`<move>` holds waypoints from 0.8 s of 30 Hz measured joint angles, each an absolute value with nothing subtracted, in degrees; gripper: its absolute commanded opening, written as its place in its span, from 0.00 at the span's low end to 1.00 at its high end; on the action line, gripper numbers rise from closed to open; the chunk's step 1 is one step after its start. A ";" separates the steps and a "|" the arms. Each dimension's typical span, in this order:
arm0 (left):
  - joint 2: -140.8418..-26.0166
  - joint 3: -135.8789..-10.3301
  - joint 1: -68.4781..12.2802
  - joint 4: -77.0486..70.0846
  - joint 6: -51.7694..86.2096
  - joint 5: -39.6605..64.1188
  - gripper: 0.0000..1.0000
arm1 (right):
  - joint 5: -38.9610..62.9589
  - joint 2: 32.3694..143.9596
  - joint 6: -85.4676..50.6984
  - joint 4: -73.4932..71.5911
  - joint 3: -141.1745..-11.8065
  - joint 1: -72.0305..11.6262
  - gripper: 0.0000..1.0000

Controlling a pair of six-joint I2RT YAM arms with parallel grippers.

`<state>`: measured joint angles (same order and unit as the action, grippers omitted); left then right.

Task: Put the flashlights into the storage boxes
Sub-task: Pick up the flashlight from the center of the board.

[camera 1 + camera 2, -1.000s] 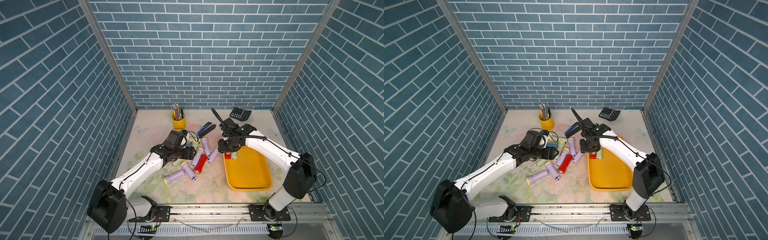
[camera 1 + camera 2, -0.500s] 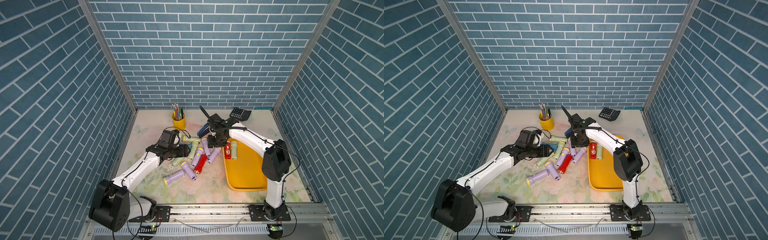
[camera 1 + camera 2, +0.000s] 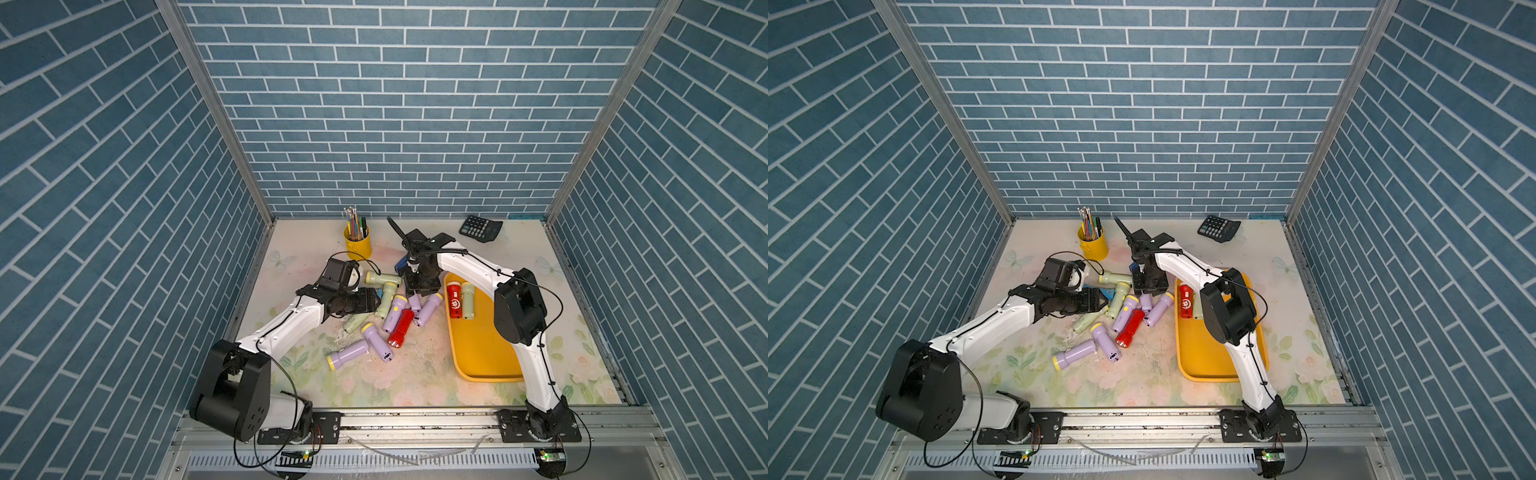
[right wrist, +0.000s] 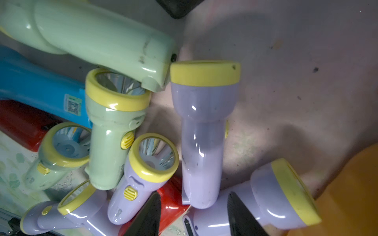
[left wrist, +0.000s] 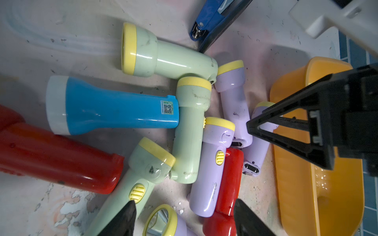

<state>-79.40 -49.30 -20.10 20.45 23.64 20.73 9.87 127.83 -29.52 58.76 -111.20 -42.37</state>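
A heap of flashlights (image 3: 395, 316) in lilac, pale green and red lies left of the yellow storage box (image 3: 478, 349). A red flashlight (image 3: 455, 300) and a pale green one (image 3: 468, 299) lie in its far end. My right gripper (image 4: 194, 218) hangs open over the heap's right side, its tips either side of a lilac flashlight's (image 4: 201, 143) tail, apart from it. My left gripper (image 5: 185, 218) is open at the heap's left, above a lilac flashlight (image 5: 210, 169) and a red one (image 5: 227, 183). A blue flashlight (image 5: 114, 110) lies ahead of it.
A blue-and-black stapler (image 3: 401, 264) lies just behind the heap, under the right wrist. A yellow pen cup (image 3: 357, 245) stands at the back, a calculator (image 3: 481, 227) at the back right. Brick walls close in three sides.
My right arm has swung left from the tray's far end to the heap; the red and pale green flashlights there now show uncovered. The left arm has shifted only slightly.
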 measured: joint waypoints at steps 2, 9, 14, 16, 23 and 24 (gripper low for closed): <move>-79.53 -49.56 -19.94 20.40 23.51 20.78 0.76 | 9.80 128.77 -29.52 59.05 -111.50 -42.35 0.54; -80.40 -50.04 -19.53 20.51 23.03 20.84 0.76 | 8.54 130.08 -29.61 60.62 -111.90 -41.54 0.53; -80.90 -50.76 -19.40 20.64 22.70 20.86 0.76 | 7.86 130.08 -29.61 61.23 -111.94 -40.69 0.53; -81.36 -51.11 -19.40 20.64 22.68 20.88 0.76 | 7.92 130.13 -29.61 61.25 -112.03 -40.56 0.53; -81.76 -51.20 -19.40 20.64 22.63 20.88 0.76 | 8.67 131.63 -29.63 60.69 -113.16 -40.49 0.53; -81.76 -51.20 -19.40 20.67 22.61 20.88 0.76 | 8.82 131.92 -29.61 60.62 -113.23 -40.49 0.53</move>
<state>-81.76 -51.20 -19.40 20.67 22.61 20.88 8.82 131.92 -29.61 60.62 -113.23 -40.49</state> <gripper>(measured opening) 0.756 0.530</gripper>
